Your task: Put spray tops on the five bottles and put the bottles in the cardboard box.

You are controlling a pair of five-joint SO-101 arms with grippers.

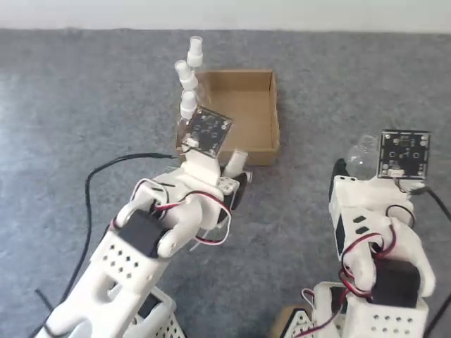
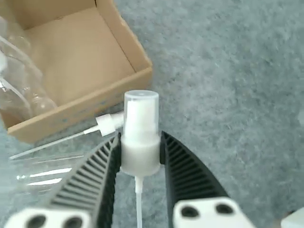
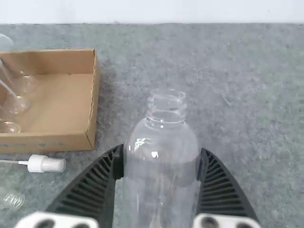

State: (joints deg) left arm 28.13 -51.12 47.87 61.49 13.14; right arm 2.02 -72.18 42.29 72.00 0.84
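The left gripper (image 2: pixel 140 142) is clenched on a white spray top (image 2: pixel 141 126), held near a corner of the cardboard box (image 2: pixel 76 61). The right gripper (image 3: pixel 161 156) grasps a clear bottle (image 3: pixel 164 142) by its body (upright, the neck open). Some capped bottles (image 1: pixel 189 77) stand at one side in the box. A loose spray top (image 3: pixel 45 164) lies on the grey desk (image 1: pixel 338 84), just beside the box's front wall.

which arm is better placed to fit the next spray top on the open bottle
Left. The left gripper is shut on a spray top, ready to carry it over. The right gripper is shut on the uncapped bottle and can likely just steady it.
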